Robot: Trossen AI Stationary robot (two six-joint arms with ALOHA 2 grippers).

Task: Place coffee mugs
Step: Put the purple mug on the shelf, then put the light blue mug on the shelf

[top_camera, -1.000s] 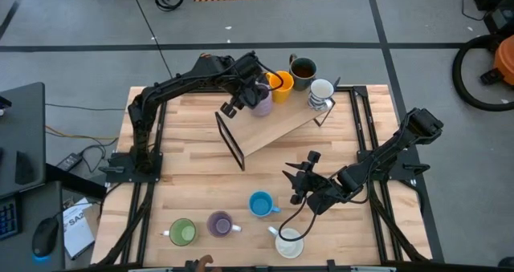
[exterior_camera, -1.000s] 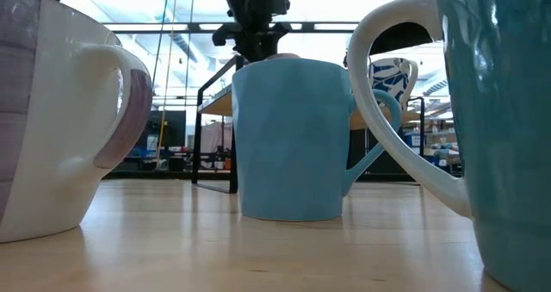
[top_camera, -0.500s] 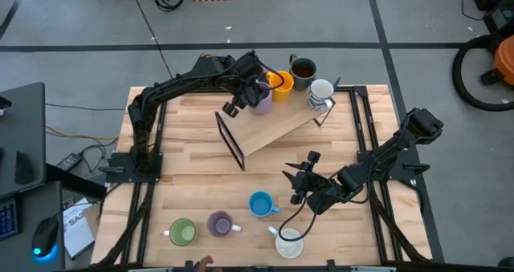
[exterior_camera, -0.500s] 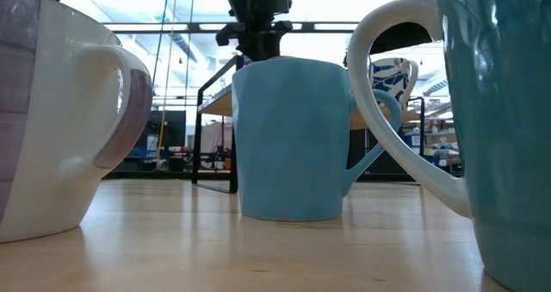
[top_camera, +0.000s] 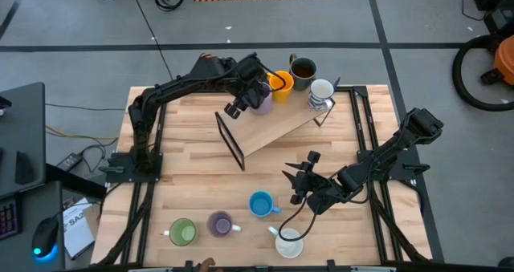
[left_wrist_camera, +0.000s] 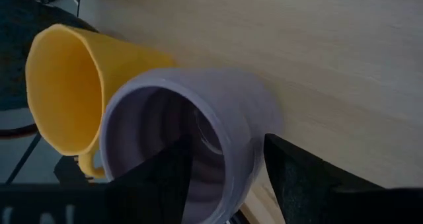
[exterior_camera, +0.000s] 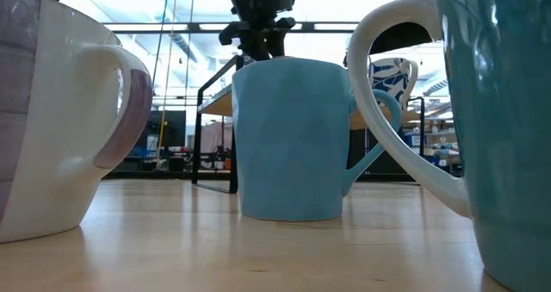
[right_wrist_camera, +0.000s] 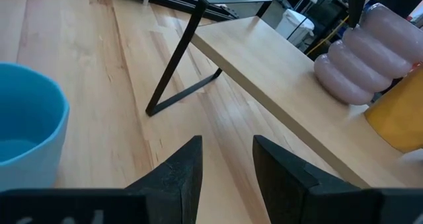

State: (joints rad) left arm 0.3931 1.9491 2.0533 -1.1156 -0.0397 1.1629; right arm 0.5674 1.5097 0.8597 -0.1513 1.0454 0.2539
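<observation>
A purple mug (left_wrist_camera: 198, 131) stands upright on the raised wooden shelf (top_camera: 277, 126) at the table's far side. Beside it on the shelf are an orange mug (top_camera: 280, 85), a dark mug (top_camera: 303, 70) and a white-and-blue mug (top_camera: 320, 92). My left gripper (top_camera: 255, 96) is over the purple mug, open and slanting down, one finger inside the mug and one outside. My right gripper (top_camera: 299, 184) hangs open and empty near the table's middle, just right of a blue mug (top_camera: 260, 204). A second purple mug (top_camera: 220, 223), a green mug (top_camera: 182, 232) and a white mug (top_camera: 289, 244) stand along the near edge. My left gripper straddles the purple mug's wall at the rim (left_wrist_camera: 241, 164), slanting down from above. The inner finger (left_wrist_camera: 173, 178) stands off the wall. I cannot tell whether the outer finger (left_wrist_camera: 297, 178) touches the wall. The mug rests on its base on the shelf.
The shelf stands on black wire legs (top_camera: 230, 140), slanting across the table's far half. Bare wood lies between the shelf and the near row of mugs. Black frame rails run along both table sides.
</observation>
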